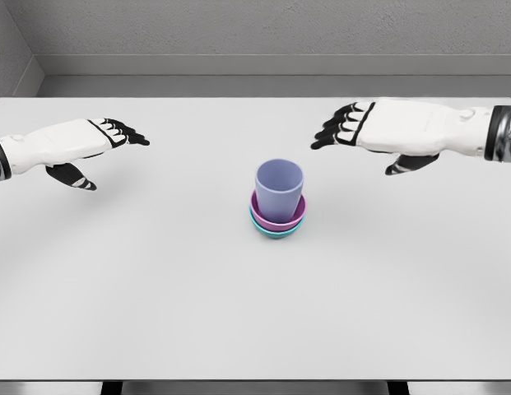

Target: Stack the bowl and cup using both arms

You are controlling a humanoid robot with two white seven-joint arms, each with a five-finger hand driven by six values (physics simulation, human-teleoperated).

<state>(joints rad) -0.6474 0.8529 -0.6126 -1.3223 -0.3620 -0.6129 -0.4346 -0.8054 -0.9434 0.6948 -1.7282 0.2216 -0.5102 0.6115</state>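
Left hand [78,146] and right hand [378,132]: fingers loosely extended, holding nothing, both well apart from the stack. Cup [279,191] stands upright, mouth up, inside the purple bowl [278,219]; that bowl nests in the teal bowl [276,232], mid-table [156,288].

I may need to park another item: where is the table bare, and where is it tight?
The table is bare in front of the stack, between it and the near edge, and on both sides under the left hand and right hand. Only the middle is taken: lavender cup in pink bowl in teal bowl.
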